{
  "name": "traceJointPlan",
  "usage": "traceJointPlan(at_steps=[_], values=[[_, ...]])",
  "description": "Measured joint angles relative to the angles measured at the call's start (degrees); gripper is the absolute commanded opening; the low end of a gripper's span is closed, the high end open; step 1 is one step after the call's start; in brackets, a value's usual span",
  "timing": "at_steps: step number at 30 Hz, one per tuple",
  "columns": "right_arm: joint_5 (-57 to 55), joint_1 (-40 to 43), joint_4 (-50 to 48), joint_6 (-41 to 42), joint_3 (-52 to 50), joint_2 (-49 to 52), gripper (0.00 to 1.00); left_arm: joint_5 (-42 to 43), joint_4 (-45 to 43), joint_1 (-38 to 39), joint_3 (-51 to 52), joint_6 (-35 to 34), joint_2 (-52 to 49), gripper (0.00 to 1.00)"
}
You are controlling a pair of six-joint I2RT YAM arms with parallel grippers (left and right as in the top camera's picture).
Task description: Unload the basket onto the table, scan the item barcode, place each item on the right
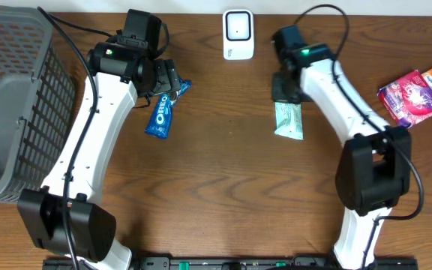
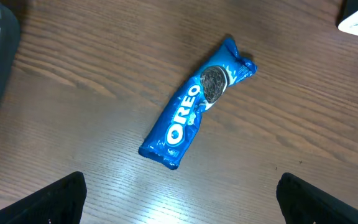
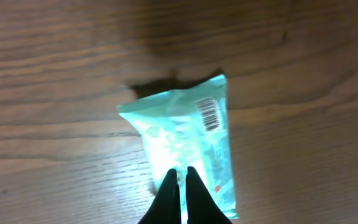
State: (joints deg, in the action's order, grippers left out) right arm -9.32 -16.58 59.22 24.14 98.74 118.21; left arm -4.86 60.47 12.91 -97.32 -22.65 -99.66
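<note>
On the table point(image 1: 216, 195), well apart from the white scanner point(image 1: 238, 34), the teal packet point(image 3: 185, 143) lies flat, barcode point(image 3: 211, 114) up, with the right gripper point(image 3: 180, 173) pinched shut at its near end, grip unproven, and the left gripper point(image 2: 182, 190) wide above a cookie pack point(image 2: 194, 109); scanning is not yet done.

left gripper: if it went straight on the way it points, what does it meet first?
Most likely the Oreo pack, lying on the table ahead of the left gripper, in line with the gap between its open fingers. Depth is unclear.
</note>
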Motion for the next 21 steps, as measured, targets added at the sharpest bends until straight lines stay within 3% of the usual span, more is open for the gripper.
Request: traceJointPlan(at_steps=[15,21], values=[[5.0,1.7,-12.3,-1.1,-15.4,-1.0,0.01,0.0,0.0,0.0,0.0,0.0,0.0,0.98],[6.4,1.7,-7.6,-1.0,-15.9,-1.6,0.01,0.0,0.0,0.0,0.0,0.0,0.0,0.98]])
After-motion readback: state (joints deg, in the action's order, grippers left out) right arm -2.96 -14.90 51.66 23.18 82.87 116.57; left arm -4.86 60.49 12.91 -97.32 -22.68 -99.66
